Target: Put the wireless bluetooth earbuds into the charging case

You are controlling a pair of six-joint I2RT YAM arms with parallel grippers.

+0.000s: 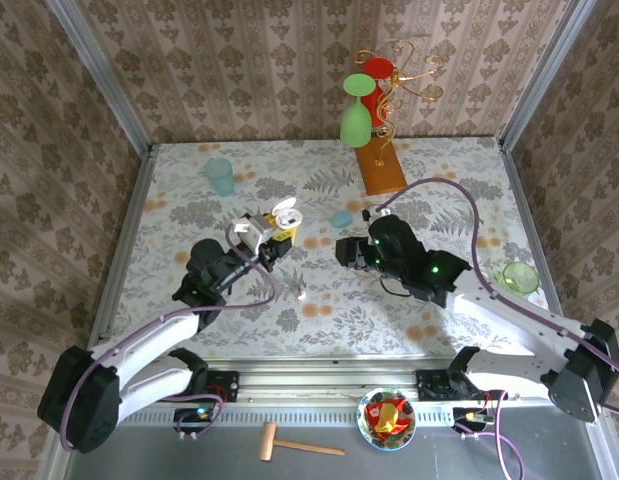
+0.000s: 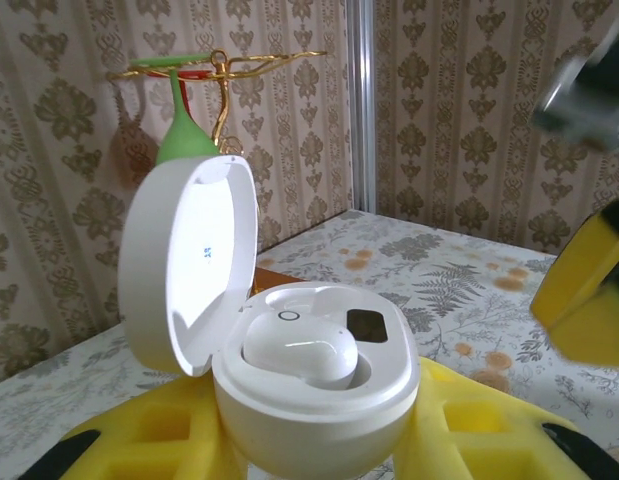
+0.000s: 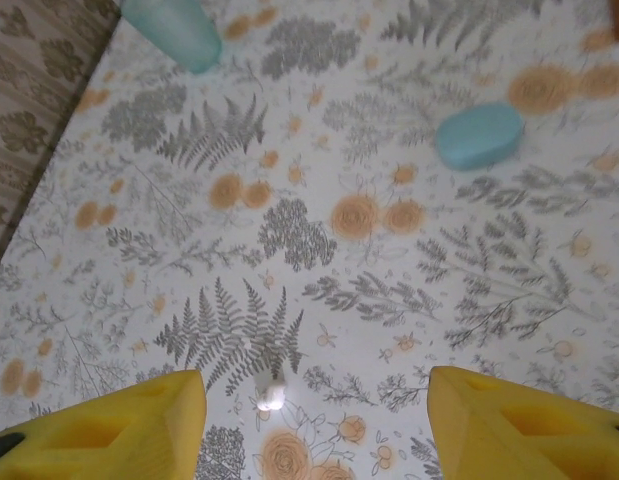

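My left gripper (image 1: 276, 238) is shut on a round white charging case (image 2: 319, 400), held upright between its yellow fingers (image 2: 149, 430) above the table. The case's lid (image 2: 189, 260) stands open. One white earbud (image 2: 299, 345) sits in the case, beside a small dark window. A second white earbud (image 3: 270, 395) lies loose on the floral table (image 3: 409, 260), also seen from above as a small white earbud (image 1: 302, 294). My right gripper (image 3: 317, 385) hangs open above that loose earbud with nothing between its fingers, to the right of the case (image 1: 285, 214) in the top view.
A closed pale blue case (image 1: 341, 218) lies behind the right gripper (image 1: 351, 250). A teal cup (image 1: 220, 176) stands at the back left. A gold rack on a wooden base (image 1: 381, 165) holds a green glass (image 1: 357, 120) at the back. A green glass (image 1: 517, 277) sits at the right edge.
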